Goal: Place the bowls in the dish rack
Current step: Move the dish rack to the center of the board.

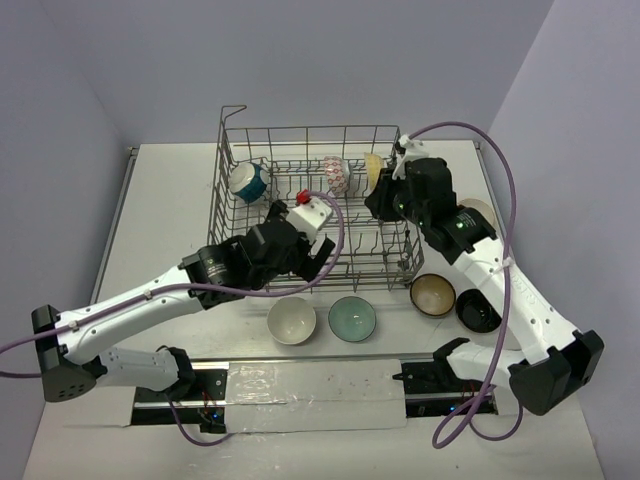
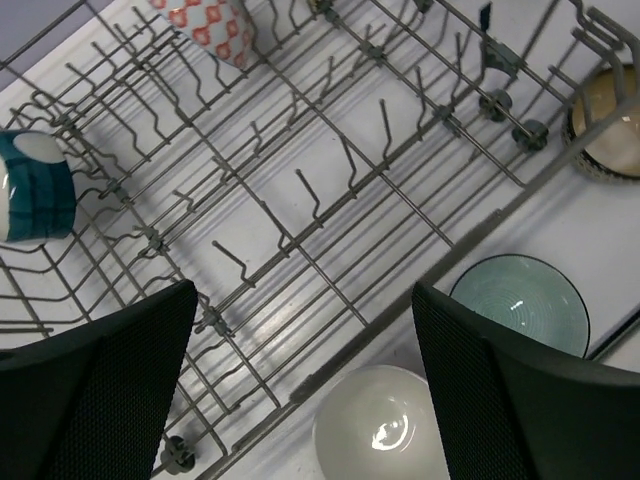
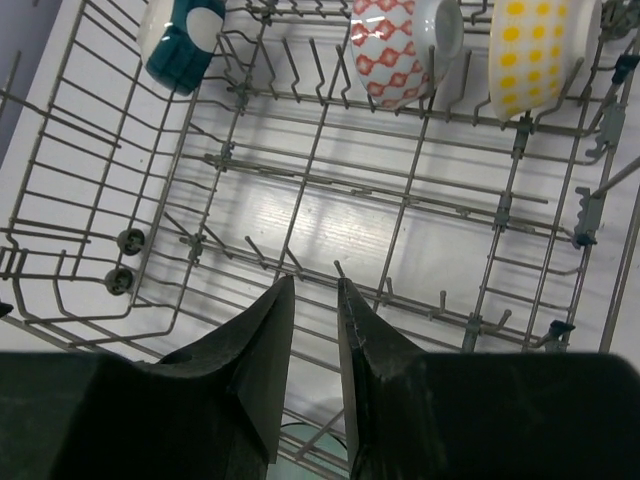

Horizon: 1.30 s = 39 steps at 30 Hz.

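Observation:
The dish rack [image 1: 230, 145] holds a teal-and-white bowl [image 1: 248, 182], a red-patterned bowl [image 1: 337, 175] and a yellow-dotted cream bowl [image 1: 372, 168], all on edge along its far row. On the table in front lie a white bowl [image 1: 292, 321], a pale green bowl [image 1: 352, 319], a tan bowl [image 1: 433, 295] and a black bowl [image 1: 478, 311]. My left gripper [image 2: 305, 350] hangs wide open and empty over the rack's near rim, above the white bowl [image 2: 380, 430]. My right gripper [image 3: 313, 285] stands slightly open over the rack floor, below the yellow-dotted bowl [image 3: 535, 40], with nothing between its fingers.
Another pale bowl [image 1: 482, 211] lies partly hidden behind the right arm, right of the rack. The rack's tall grid walls and upright tines [image 2: 345, 160] stand close around both grippers. A white taped strip [image 1: 315, 382] runs along the table's near edge.

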{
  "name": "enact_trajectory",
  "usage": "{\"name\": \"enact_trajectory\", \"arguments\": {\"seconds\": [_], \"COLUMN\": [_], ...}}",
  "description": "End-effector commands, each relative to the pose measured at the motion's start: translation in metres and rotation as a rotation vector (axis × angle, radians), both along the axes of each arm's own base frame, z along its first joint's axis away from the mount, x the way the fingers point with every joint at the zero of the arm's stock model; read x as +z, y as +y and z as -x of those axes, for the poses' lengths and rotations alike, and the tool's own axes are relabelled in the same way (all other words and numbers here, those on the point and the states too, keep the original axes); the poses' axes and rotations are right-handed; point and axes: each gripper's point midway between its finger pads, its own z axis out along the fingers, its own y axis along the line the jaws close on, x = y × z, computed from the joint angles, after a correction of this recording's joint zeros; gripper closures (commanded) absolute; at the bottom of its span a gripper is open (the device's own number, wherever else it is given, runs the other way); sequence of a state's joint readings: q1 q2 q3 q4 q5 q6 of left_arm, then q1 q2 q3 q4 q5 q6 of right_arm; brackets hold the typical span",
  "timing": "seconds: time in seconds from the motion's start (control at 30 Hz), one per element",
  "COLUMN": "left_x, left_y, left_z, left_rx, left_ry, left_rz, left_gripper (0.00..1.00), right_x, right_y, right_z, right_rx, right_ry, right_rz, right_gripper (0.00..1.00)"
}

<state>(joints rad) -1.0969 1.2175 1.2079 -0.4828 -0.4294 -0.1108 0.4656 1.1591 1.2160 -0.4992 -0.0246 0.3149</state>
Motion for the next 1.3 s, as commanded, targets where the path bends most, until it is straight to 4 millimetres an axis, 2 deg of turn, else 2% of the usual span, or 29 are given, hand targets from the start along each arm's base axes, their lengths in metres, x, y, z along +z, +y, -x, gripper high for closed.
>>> {"name": "enact_trajectory", "arguments": {"seconds": [0.0, 0.13, 0.23, 0.43, 0.57, 0.7, 0.8, 0.87, 0.9, 1.0, 1.17, 1.27], "left_x": [-0.028, -0.064, -0.079, -0.094, -0.105, -0.109, -0.103, -0.095, -0.09, -0.078, -0.068, -0.052], "left_y": [-0.018, -0.04, -0.051, -0.068, -0.071, -0.074, -0.071, -0.068, -0.062, -0.048, -0.037, -0.031], "left_z": [0.025, 0.049, 0.063, 0.097, 0.104, 0.109, 0.1, 0.088, 0.076, 0.049, 0.025, 0.009], "left_rx": [-0.144, -0.275, -0.339, -0.496, -0.515, -0.517, -0.466, -0.399, -0.296, -0.14, -0.016, 0.063], "left_ry": [0.029, 0.083, 0.11, 0.124, 0.14, 0.139, 0.102, 0.057, 0.035, -0.034, -0.068, -0.091], "left_rz": [-0.103, -0.185, -0.22, -0.25, -0.276, -0.284, -0.276, -0.265, -0.247, -0.279, -0.241, -0.168], "left_gripper": [0.07, 0.07, 0.08, 0.08, 0.1, 0.1, 0.06, 0.02, 0.01, 0.01, 0.01, 0.01], "right_x": [0.017, 0.002, -0.006, -0.009, -0.011, -0.006, -0.005, -0.006, -0.007, -0.01, -0.01, -0.007], "right_y": [-0.007, -0.016, -0.025, -0.041, -0.047, -0.043, -0.044, -0.041, -0.037, -0.035, -0.032, -0.033], "right_z": [0.003, 0.006, 0.005, 0.004, 0.002, 0.004, 0.003, 0.002, 0.003, 0.002, 0.0, -0.002], "right_rx": [-0.028, -0.061, -0.098, -0.143, -0.17, -0.138, -0.136, -0.118, -0.099, -0.091, -0.081, -0.081], "right_ry": [-0.079, -0.057, -0.043, -0.032, -0.02, -0.036, -0.042, -0.036, -0.033, -0.023, -0.022, -0.032], "right_rz": [-0.038, -0.022, -0.023, -0.053, -0.059, -0.076, -0.075, -0.077, -0.082, -0.08, -0.083, -0.08], "right_gripper": [0.68, 0.65, 0.65, 0.64, 0.64, 0.64, 0.64, 0.64, 0.64, 0.64, 0.64, 0.64]}}
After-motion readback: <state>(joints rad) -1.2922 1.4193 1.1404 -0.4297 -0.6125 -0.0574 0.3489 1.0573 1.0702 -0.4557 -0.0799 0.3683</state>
